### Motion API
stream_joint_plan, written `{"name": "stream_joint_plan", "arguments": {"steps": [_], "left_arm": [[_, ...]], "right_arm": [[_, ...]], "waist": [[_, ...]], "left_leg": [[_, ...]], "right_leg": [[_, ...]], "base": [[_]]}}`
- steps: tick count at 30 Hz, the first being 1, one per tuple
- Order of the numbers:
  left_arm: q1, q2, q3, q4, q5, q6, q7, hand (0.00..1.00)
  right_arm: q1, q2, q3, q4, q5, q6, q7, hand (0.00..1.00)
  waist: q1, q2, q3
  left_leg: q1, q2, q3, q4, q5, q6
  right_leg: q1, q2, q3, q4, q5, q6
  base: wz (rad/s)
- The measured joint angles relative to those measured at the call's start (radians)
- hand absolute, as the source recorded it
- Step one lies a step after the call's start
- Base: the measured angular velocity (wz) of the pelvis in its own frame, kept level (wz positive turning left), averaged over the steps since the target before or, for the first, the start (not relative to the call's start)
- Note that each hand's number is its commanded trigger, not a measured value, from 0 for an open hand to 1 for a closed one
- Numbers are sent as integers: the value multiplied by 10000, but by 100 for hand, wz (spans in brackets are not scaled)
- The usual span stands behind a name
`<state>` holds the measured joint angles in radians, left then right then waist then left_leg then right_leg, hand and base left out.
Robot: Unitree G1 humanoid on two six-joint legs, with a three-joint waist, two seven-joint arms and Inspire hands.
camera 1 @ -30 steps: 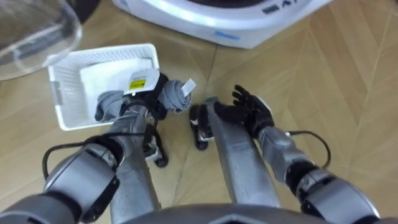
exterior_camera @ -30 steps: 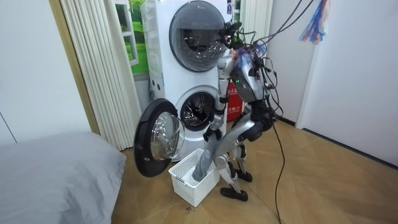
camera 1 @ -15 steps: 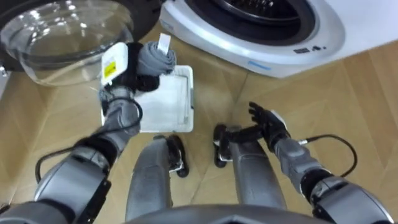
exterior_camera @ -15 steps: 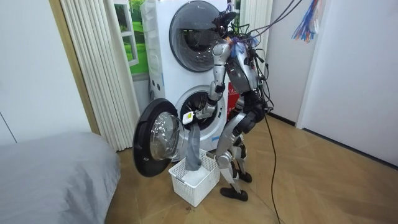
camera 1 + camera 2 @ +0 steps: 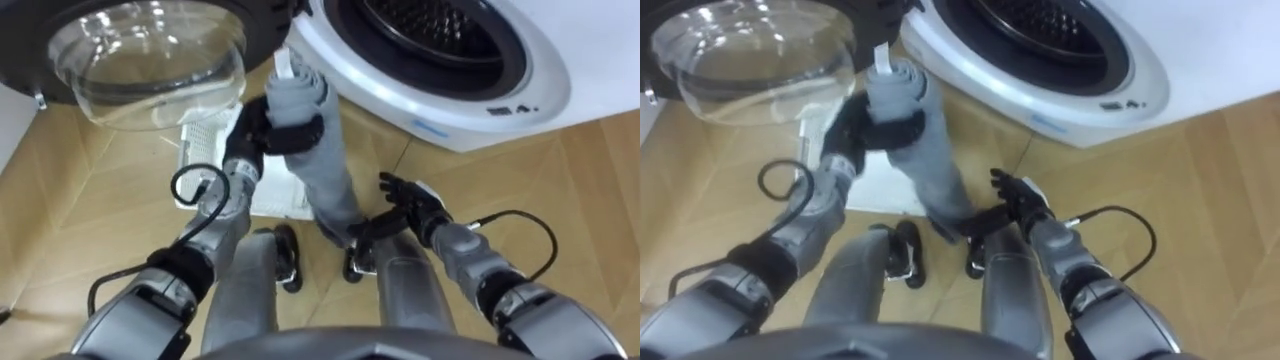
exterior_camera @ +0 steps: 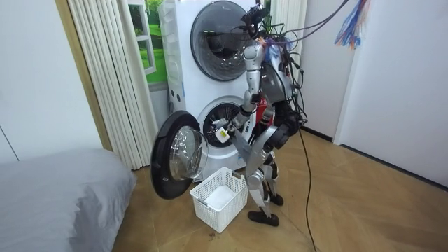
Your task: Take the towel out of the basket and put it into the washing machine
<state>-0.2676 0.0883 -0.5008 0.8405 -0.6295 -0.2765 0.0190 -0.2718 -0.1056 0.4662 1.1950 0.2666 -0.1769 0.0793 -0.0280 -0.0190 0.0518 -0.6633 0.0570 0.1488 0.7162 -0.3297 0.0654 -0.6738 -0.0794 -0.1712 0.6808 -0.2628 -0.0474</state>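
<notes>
Standing before a white front-loading washing machine (image 5: 480,95), a humanoid robot holds a grey towel (image 5: 322,170) up in front of the machine's open round mouth. Its left hand (image 5: 268,125) is clamped round the towel's bunched upper end, just outside the machine's white rim. The rest of the towel hangs down in a long fold in front of the machine. The towel is not yet inside: the drum (image 5: 440,20) shows dark, perforated metal.

The machine's glass door (image 5: 150,60) is swung wide open to the robot's left of the mouth. On the wooden floor (image 5: 590,200) below that door, just in front of the machine, sits a white slatted laundry basket (image 6: 231,210). Its inside looks white, and I cannot tell whether anything lies in it.

The right hand (image 5: 410,205) is low in front of the machine, fingers spread apart and holding nothing, just beside the towel's lower end.

A second round-doored machine (image 6: 220,31) is stacked on top of the washing machine. Pale pleated curtains (image 6: 112,77) hang to the room view's left of it. A grey bed (image 6: 63,189) lies farther to that side, well apart from it.
</notes>
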Motion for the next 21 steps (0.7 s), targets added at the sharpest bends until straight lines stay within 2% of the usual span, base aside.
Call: {"name": "stream_joint_plan", "arguments": {"steps": [4,6,8,12,13,14,19,21], "left_arm": [[79,21,-154,-363,-1327,280,-1235,100],[340,35,-125,-660,-1996,403,-1808,100],[474,54,-131,-758,-2454,521,-2150,100],[486,76,-50,-849,-3161,937,-2676,100],[517,74,-51,-945,-3232,1006,-2697,100],[558,73,-52,-1119,-3238,1114,-2800,100],[573,41,-76,-1380,-3243,1296,-3334,100],[573,21,-64,-1556,-3517,1476,-3448,100]], "right_arm": [[12,34,-199,23,-92,52,109,0],[133,56,-311,-83,-338,48,120,0],[268,33,-423,-285,-347,46,111,0],[465,25,-464,-418,-401,45,115,0],[476,21,-464,-419,-401,45,116,85],[523,21,-464,-417,-406,45,121,100],[567,33,-582,-407,-761,49,95,100],[539,10,-691,-408,-824,159,75,100]], "waist": [[69,35,-23],[73,82,-124],[79,132,-189],[124,188,-219],[136,194,-218],[156,201,-219],[203,234,-216],[255,242,-215]], "left_leg": [[33,-8,-96,-272,172,50],[102,19,-171,-335,185,44],[199,13,-165,-403,186,46],[237,16,-155,-438,192,35],[237,19,-157,-441,194,31],[236,22,-163,-445,198,24],[235,26,-167,-435,205,12],[220,24,-165,-424,207,8]], "right_leg": [[189,54,-125,-470,265,49],[374,102,-227,-700,327,57],[469,107,-225,-764,343,74],[472,112,-215,-739,345,72],[472,116,-215,-741,348,68],[473,121,-217,-742,351,61],[461,134,-189,-730,362,42],[430,133,-175,-713,365,36]], "base": [[5],[6],[0],[-1],[0],[0],[0],[0]]}}
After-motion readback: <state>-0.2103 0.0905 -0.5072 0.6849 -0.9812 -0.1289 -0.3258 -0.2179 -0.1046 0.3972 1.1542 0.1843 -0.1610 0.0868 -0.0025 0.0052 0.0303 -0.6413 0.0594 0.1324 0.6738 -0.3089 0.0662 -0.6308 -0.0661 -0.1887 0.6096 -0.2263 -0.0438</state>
